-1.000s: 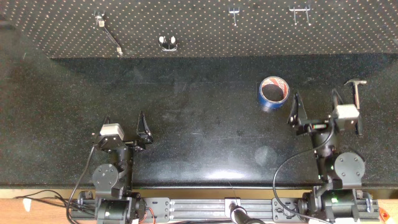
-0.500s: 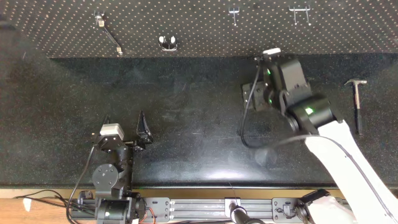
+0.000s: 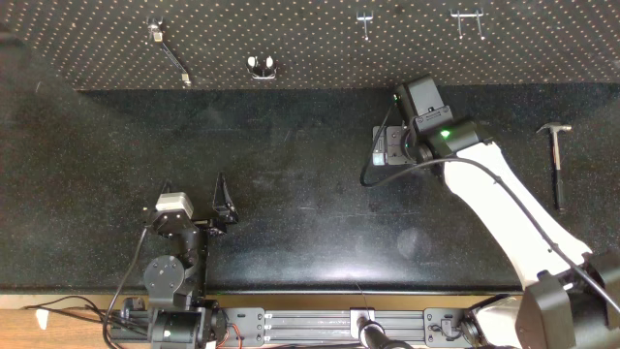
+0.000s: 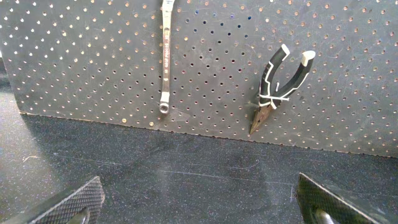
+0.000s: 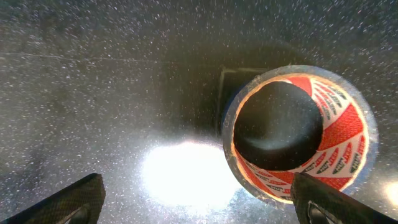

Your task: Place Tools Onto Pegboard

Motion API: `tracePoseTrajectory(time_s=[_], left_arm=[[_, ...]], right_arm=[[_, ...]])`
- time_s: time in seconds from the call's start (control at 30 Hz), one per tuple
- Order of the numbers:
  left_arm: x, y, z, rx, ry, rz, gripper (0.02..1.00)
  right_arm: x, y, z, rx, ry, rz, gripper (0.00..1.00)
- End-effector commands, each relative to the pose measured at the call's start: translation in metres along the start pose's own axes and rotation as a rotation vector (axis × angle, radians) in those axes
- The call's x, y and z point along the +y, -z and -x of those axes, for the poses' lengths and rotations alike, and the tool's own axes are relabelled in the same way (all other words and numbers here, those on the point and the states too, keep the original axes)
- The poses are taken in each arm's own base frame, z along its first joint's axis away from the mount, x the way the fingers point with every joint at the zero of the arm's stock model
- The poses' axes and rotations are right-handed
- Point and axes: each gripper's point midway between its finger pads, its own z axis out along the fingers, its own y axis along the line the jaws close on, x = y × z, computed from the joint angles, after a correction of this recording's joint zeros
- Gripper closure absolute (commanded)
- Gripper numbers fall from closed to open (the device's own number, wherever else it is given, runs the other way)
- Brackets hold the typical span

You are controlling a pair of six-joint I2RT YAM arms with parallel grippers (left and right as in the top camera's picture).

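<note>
A blue tape roll with a red-and-white inner ring (image 5: 298, 138) lies flat on the black table. My right gripper (image 5: 196, 202) hovers open above it, with the roll off toward one finger. From above, the right gripper (image 3: 387, 147) covers the roll. A hammer (image 3: 555, 160) lies on the table at the far right. On the pegboard (image 3: 87, 48) hang a wrench (image 3: 170, 54) and black-and-white pliers (image 3: 262, 67); the left wrist view shows the wrench (image 4: 165, 56) and pliers (image 4: 280, 87) too. My left gripper (image 3: 199, 199) rests open near the front left, fingers wide apart (image 4: 199, 202).
Two bare hooks (image 3: 364, 19) (image 3: 467, 17) stick out of the pegboard at the upper right. The table (image 3: 291, 165) between the two arms is bare black surface. Cables run along the front edge.
The right arm swung from its rest spot at the front right, out and leftward, and now stands over the tape roll, hiding it from above. The left arm has not moved.
</note>
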Motion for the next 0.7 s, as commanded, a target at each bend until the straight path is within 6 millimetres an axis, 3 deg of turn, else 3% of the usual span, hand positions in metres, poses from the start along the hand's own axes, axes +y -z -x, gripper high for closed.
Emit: tracePoseTrajectory(time_s=[0.03, 0.3, 0.43, 0.7], left_arm=[[-0.001, 0.0, -0.001, 0.0, -0.013, -0.007, 0.023], [-0.001, 0.0, -0.001, 0.0, -0.013, -0.007, 0.023], [-0.001, 0.0, -0.001, 0.0, -0.013, -0.007, 0.023], [-0.001, 0.0, -0.001, 0.0, -0.013, -0.007, 0.023]], right_arm=[[-0.001, -0.009, 0.013, -0.002, -0.037, -0.02, 0.025], [0.001, -0.033, 0.026, 0.031, -0.038, -0.045, 0.025], [-0.016, -0.044, 0.026, 0.056, -0.121, -0.082, 0.025], [-0.024, -0.044, 0.018, 0.095, -0.143, -0.096, 0.025]])
